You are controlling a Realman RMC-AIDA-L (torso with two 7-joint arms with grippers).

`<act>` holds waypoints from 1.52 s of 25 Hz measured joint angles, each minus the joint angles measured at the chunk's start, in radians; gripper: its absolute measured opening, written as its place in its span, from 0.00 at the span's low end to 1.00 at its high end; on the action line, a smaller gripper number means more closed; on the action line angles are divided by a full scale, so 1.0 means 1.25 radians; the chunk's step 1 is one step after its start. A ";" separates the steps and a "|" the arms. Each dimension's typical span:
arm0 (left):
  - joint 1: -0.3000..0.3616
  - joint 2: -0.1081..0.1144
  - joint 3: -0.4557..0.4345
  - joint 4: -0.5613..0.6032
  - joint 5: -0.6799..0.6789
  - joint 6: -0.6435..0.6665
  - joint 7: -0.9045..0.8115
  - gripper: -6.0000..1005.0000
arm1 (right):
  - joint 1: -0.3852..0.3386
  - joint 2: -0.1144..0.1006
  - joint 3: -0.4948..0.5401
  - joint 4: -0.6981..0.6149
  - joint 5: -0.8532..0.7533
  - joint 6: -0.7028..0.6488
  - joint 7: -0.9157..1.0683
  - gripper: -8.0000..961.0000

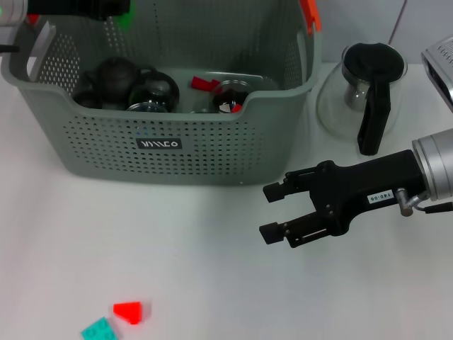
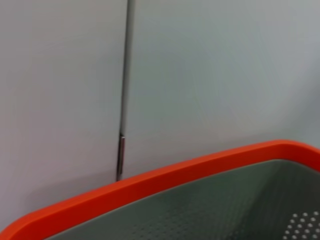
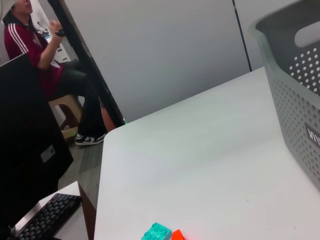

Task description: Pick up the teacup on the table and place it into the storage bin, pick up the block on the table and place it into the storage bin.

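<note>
Currently, the right gripper [image 1: 269, 211] is seen over bare table in front of the bin's right end, fingers spread, nothing between them. The left gripper is barely caught at the head view's top-left edge, over the bin's rear left corner; whether it is spread or closed cannot be told.

The large grey-green perforated plastic storage bin [image 1: 170, 152] with orange-red handle tabs is set at the back of the white table [image 1: 212, 283]. Dark teacups [image 1: 152, 91] and a small red piece [image 1: 204, 83] are seen inside it. Its orange rim [image 2: 150, 180] crosses the lower part of the left wrist view.

A red wedge-shaped block [image 1: 129, 312] and a teal studded block [image 1: 99, 330] lie on the table, close together, near the front edge, well apart from the bin. A clear glass pot with black handle [image 1: 364, 88] stands just right of the bin.
</note>
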 joint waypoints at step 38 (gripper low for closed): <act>0.232 -0.116 0.042 -0.475 0.053 0.646 0.178 0.94 | 0.006 0.002 0.051 0.000 0.004 0.032 -0.047 0.89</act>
